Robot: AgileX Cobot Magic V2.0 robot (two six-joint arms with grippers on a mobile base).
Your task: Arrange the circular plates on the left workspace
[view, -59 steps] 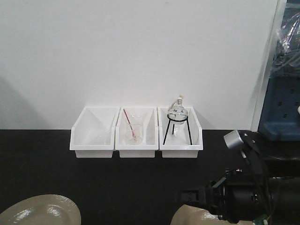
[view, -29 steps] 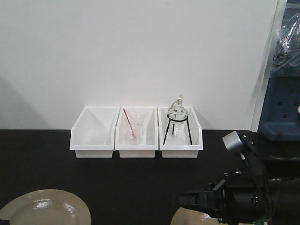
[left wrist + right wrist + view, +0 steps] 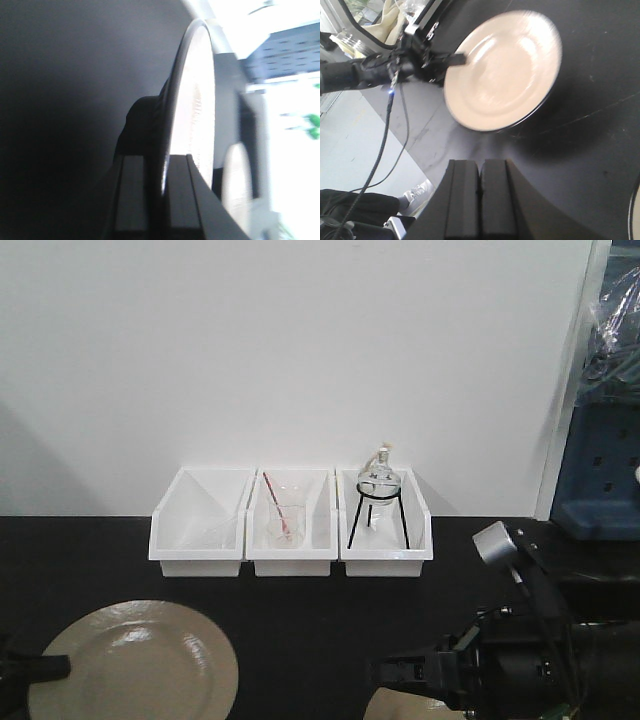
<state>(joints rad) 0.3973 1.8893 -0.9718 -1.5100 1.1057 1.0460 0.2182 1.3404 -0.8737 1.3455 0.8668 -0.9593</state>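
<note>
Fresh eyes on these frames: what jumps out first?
The big beige plate at the front left of the black countertop, its rim pinched in the left gripper. Next, three white bins stand in a row against the back wall, the right one holding a round glass flask. A second plate peeks out under the right arm at the bottom edge.

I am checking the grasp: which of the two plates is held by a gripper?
The left plate, its rim clamped by the left gripper; the right plate lies ungripped.
</note>
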